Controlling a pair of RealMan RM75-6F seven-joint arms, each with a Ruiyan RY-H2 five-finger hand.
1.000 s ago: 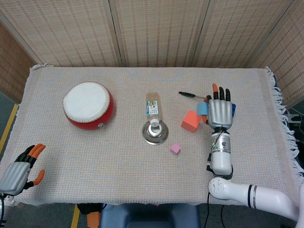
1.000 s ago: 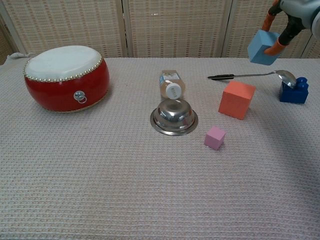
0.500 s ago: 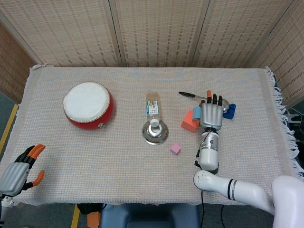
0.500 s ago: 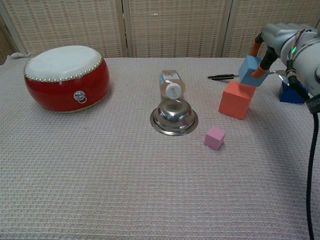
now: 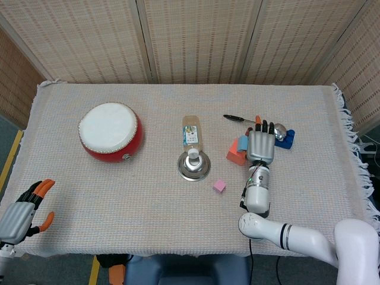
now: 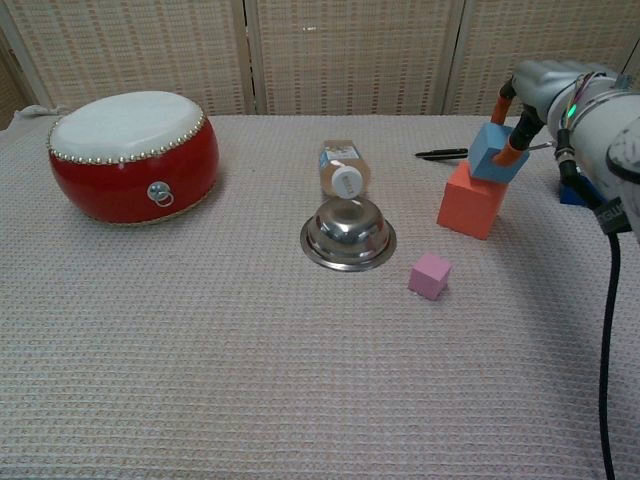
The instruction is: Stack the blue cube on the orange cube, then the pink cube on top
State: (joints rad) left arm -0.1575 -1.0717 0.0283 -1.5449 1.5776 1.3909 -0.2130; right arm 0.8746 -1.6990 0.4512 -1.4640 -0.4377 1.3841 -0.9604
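My right hand (image 6: pixel 545 95) (image 5: pixel 260 146) holds the blue cube (image 6: pixel 492 153) (image 5: pixel 243 143) tilted, its lower edge touching the top of the orange cube (image 6: pixel 472 200) (image 5: pixel 235 155). The small pink cube (image 6: pixel 430 275) (image 5: pixel 219 186) lies on the cloth in front of them, near the steel bowl. My left hand (image 5: pixel 24 212) hangs open over the near left corner of the table, holding nothing; the chest view does not show it.
A red drum (image 6: pixel 130 155) stands at the left. An upturned steel bowl (image 6: pixel 348 233) and a lying bottle (image 6: pixel 342 170) are in the middle. A spoon (image 6: pixel 448 153) and a dark blue brick (image 5: pixel 285 139) lie behind the orange cube.
My right hand has brought the blue cube down and leftward from high above the spoon onto the orange cube's top. The left hand has barely shifted.
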